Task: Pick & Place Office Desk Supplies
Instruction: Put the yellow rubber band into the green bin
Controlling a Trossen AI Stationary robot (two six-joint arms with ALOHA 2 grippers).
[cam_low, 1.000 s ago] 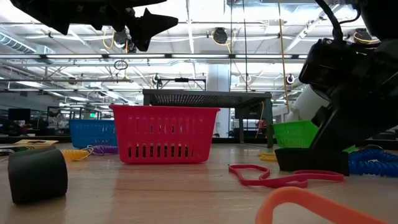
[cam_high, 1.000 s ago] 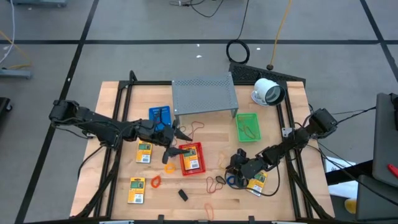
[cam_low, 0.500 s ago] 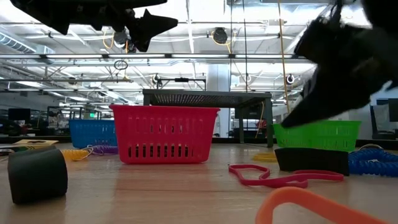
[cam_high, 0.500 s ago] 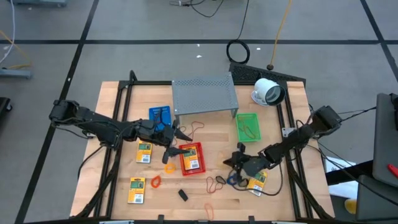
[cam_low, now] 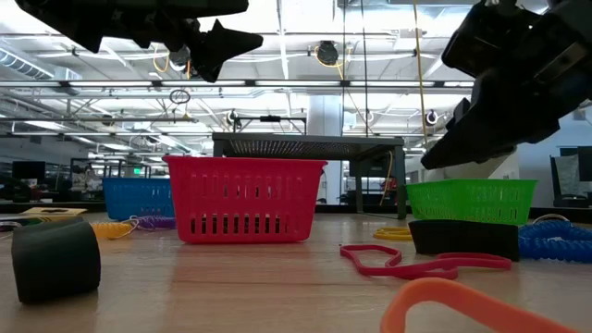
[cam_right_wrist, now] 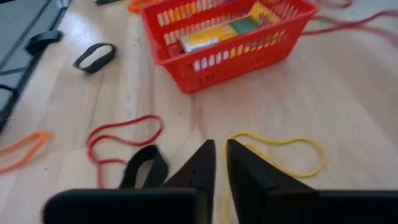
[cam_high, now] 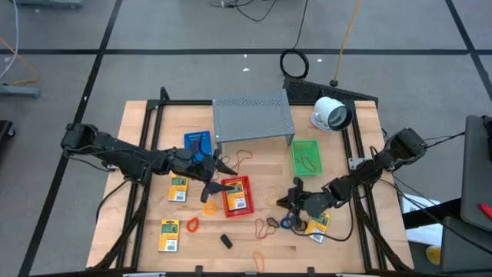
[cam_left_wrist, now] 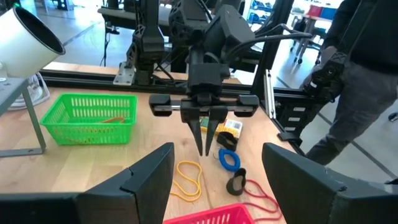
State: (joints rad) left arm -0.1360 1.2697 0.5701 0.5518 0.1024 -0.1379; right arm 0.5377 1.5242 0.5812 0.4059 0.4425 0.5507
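My right gripper [cam_left_wrist: 206, 149] hangs shut and holding nothing above the table's right middle, its fingers slanting down over a yellow rubber band [cam_right_wrist: 280, 152], a black band [cam_right_wrist: 142, 168] and a red band [cam_right_wrist: 121, 134]. A blue band [cam_left_wrist: 229, 160] and a yellow packet [cam_high: 317, 225] lie beside it. My left gripper [cam_high: 223, 175] hovers open above the red basket [cam_high: 237, 195], which holds a yellow packet [cam_right_wrist: 214, 34]. Two more packets [cam_high: 178, 188] [cam_high: 168, 235], an orange band [cam_high: 192, 225] and a black band [cam_high: 227, 241] lie flat on the wood at the left.
A grey perforated shelf [cam_high: 253, 118] stands at the back, a blue basket [cam_high: 198, 143] to its left and a green basket [cam_high: 306, 156] with bands to its right. A white round device [cam_high: 330, 113] sits at the back right. A person [cam_left_wrist: 367, 74] stands beyond the table's right edge.
My right gripper has risen from just above the table by the bands to well clear of them, and its fingers have tipped. The bands lie where they were.
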